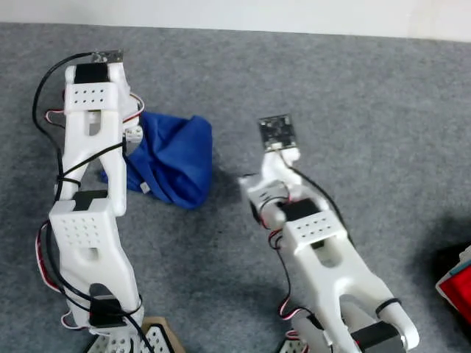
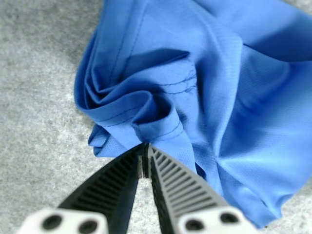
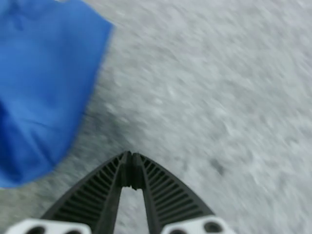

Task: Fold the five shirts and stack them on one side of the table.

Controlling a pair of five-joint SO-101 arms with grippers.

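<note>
Cloth, matt, fine mesh: blue shirt (image 2: 234, 97). Rough carpet-like cover: table (image 1: 353, 95). Matt white plastic: left arm (image 1: 88, 235).

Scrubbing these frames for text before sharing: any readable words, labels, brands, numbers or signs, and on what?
No text reads legibly in any view.
On the blue shirt, a small white tag: too small to read.
On the circuit board at one arm's wrist: any markings are too small to read.

White plastic shells on the left arm (image 1: 87, 228) and right arm (image 1: 327, 246), black servos (image 1: 92, 73), black and red cables (image 1: 34, 107) looping. Left gripper (image 2: 146, 147): ribbed black fingers (image 2: 171, 181), white screw-holed base (image 2: 68, 223).
</note>
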